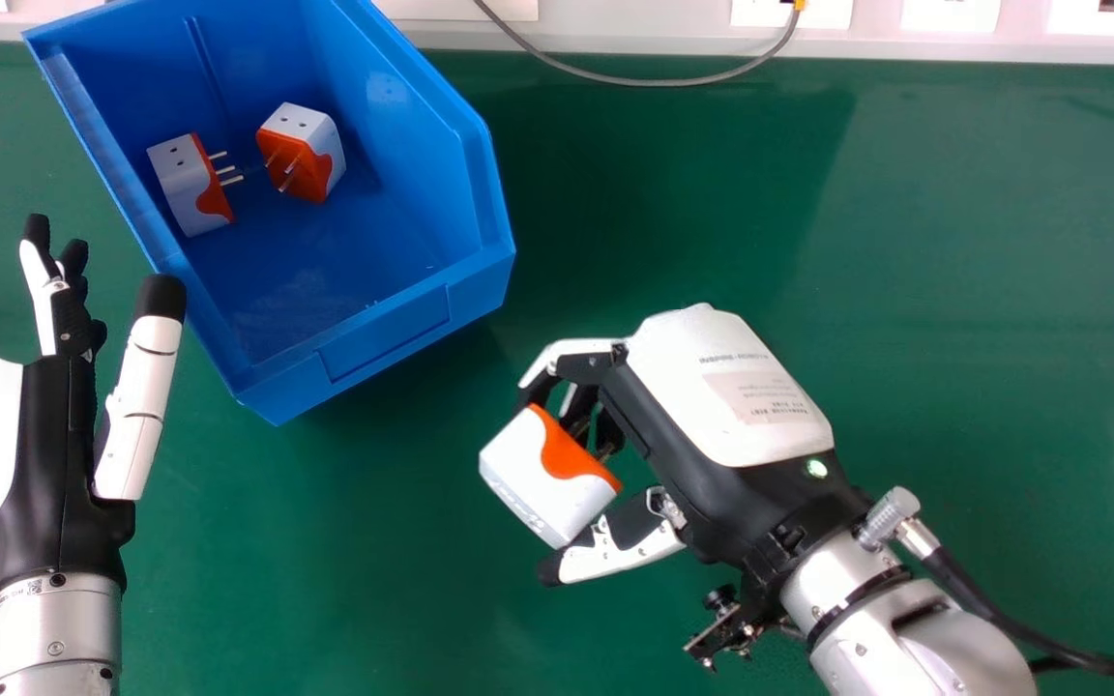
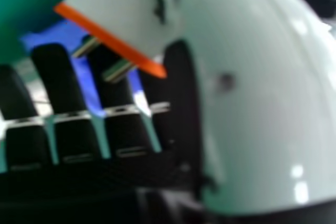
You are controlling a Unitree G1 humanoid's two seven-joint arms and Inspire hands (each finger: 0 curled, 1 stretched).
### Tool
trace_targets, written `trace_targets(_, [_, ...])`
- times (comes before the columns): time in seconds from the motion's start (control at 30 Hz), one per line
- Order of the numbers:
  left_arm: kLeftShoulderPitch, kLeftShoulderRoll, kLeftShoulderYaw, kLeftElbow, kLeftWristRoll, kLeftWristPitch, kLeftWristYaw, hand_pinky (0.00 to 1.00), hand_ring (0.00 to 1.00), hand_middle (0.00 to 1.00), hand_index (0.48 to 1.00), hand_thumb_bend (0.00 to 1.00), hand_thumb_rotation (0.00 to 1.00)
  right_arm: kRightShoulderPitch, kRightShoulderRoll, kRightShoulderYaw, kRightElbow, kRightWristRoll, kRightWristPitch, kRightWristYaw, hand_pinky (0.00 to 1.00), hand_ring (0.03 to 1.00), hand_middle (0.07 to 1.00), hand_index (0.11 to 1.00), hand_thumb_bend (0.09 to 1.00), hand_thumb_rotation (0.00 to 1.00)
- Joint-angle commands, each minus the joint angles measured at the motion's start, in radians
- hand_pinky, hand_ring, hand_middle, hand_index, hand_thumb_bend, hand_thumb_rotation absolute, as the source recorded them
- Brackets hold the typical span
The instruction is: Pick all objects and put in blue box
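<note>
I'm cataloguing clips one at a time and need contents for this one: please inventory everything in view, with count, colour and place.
Box: one, blue, at the table's far left.
Boxed plug adapters: two, white and orange, one at left, one at right.
Held plug adapter: one, white and orange, in the right hand.
Table: one, green, beneath everything.
Loose cable: one, grey, looping over the far edge.
White pieces: several, along the far edge.
Left hand: one, black and white, left of the box.
Right hand: one, black and white, nearer than the box, to its right.
Forearms: two, silver, behind the hands.
</note>
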Motion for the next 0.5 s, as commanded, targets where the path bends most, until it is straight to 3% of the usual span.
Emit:
trace_targets(0.0, [-0.011,0.005,0.0,0.009,-0.001,-0.027,0.013,0.96,1.0,1.0,1.0,0.67,1.0,-0.069,0.033,-0.012,-0.03,0.026,-0.042,-0.007,0.32,0.419,0.47,0.545,0.49,0.0])
trace_targets(0.23, [-0.014,0.006,0.002,0.042,-0.003,-0.056,0.021,0.96,1.0,1.0,1.0,0.68,1.0,-0.284,0.149,0.008,0.16,0.048,-0.127,-0.086,0.32,0.415,0.472,0.532,0.492,0.0])
trace_targets(0.47, [-0.015,0.008,0.003,0.064,-0.005,-0.079,0.029,0.96,1.0,1.0,1.0,0.72,1.0,-0.539,0.291,0.022,0.447,0.032,-0.13,-0.171,0.33,0.423,0.474,0.527,0.494,0.0])
